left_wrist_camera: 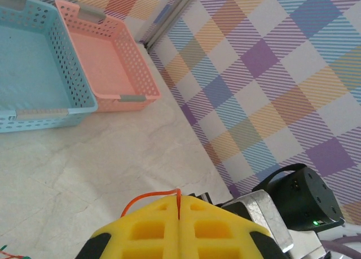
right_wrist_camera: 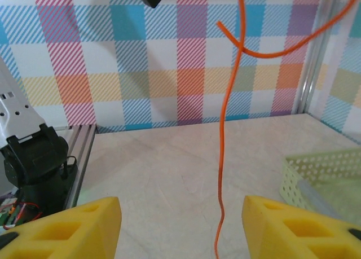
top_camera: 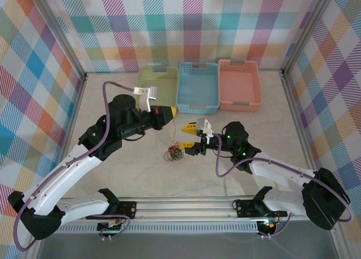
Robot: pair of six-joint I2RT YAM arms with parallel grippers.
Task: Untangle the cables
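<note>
Centrally, tangled cables [top_camera: 174,154] on table [top_camera: 135,168]

The top camera overlooks the whole worktop [top_camera: 271,129] from above its near edge; the high left wrist camera faces the far-right corner, the right one the left edge.

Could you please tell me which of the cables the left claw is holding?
The red-orange cable: it is pinched in the shut left claw, while the green and black ones lie bundled on the table.

Pale table [top_camera: 271,129]: green basket [top_camera: 159,88], blue basket [top_camera: 197,87], pink basket [top_camera: 240,84] at back, cables [top_camera: 173,153] at centre.
</note>
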